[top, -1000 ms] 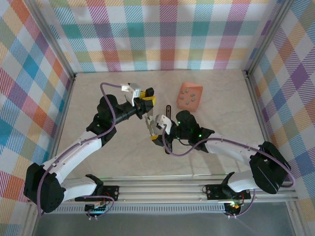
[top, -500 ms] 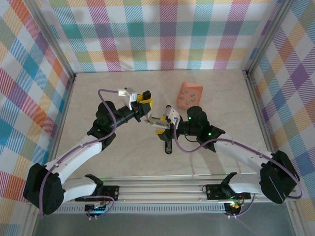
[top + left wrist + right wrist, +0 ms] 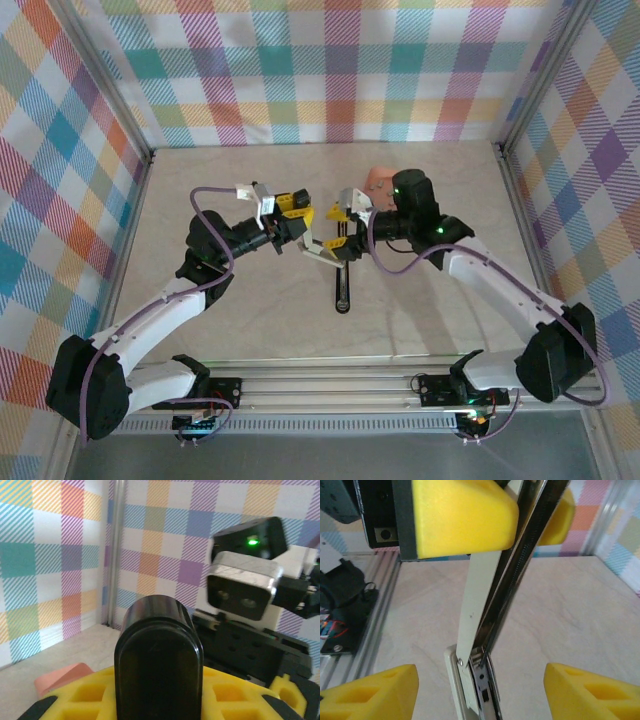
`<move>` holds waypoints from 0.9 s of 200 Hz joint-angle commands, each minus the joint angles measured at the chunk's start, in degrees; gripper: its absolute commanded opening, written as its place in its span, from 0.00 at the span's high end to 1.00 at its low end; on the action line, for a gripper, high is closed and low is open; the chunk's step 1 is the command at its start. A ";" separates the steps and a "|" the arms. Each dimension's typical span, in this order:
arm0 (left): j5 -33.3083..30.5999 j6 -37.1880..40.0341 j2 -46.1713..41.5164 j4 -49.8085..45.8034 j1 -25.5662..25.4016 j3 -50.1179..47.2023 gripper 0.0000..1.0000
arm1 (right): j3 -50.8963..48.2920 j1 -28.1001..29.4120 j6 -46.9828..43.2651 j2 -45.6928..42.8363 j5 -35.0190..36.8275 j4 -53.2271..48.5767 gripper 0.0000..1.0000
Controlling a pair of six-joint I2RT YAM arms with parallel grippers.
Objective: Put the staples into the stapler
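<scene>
The stapler [image 3: 343,285] is held up in the air by my left gripper. Its lid [image 3: 482,600] is swung up from the hinge, showing the open metal channel [image 3: 485,692]. My left gripper [image 3: 296,213] is shut on the raised lid's free end, the black rounded tip [image 3: 159,655] between yellow fingers [image 3: 462,515]. My right gripper [image 3: 331,231] hangs open beside the stapler near the hinge. Its yellow fingertips [image 3: 370,692] stand wide apart on either side with nothing between them. I cannot make out any staples.
An orange block [image 3: 377,179] lies behind the right wrist, also seen as an orange corner [image 3: 62,676] in the left wrist view. Plaid walls close in the table on three sides. The metal rail [image 3: 330,385] runs along the near edge.
The right arm has risen and moved a little toward the far side. The left gripper kept hold of the lid and shifted slightly toward the near side.
</scene>
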 commanded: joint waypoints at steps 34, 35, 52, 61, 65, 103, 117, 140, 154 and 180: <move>5.05 -1.42 -1.97 8.62 0.54 1.68 1.00 | 5.36 0.16 -4.82 7.09 -14.84 -5.07 0.38; 5.06 -1.43 -1.97 8.62 0.57 1.66 1.00 | 5.37 0.19 -4.82 7.18 -14.92 -5.06 0.38; 5.07 -1.34 -2.06 8.61 0.50 1.83 1.00 | 6.32 0.14 -4.73 8.87 -16.55 -5.79 0.39; 5.17 -1.34 -2.11 8.54 0.50 1.92 1.00 | 6.73 0.20 -4.60 9.69 -17.56 -6.10 0.40; 5.25 -1.34 -2.06 8.53 0.54 2.00 1.00 | 6.94 0.22 -4.48 10.00 -18.00 -6.05 0.41; 5.96 -1.26 -1.82 8.53 0.50 2.62 1.00 | 8.58 0.28 -4.37 12.66 -21.41 -7.40 0.46; 6.02 -1.28 -1.84 8.46 0.50 2.93 1.00 | 9.23 0.23 -4.51 13.46 -22.85 -8.03 0.46; 5.93 -1.32 -1.72 8.54 0.50 3.27 1.00 | 10.20 0.38 -4.47 15.07 -26.09 -8.95 0.47; 5.95 -1.42 -1.62 8.81 0.50 3.36 1.00 | 11.00 0.64 -4.64 16.08 -26.47 -9.97 0.49; 6.04 -1.43 -1.67 8.85 0.50 3.59 1.00 | 11.11 0.75 -4.65 16.85 -26.70 -9.74 0.54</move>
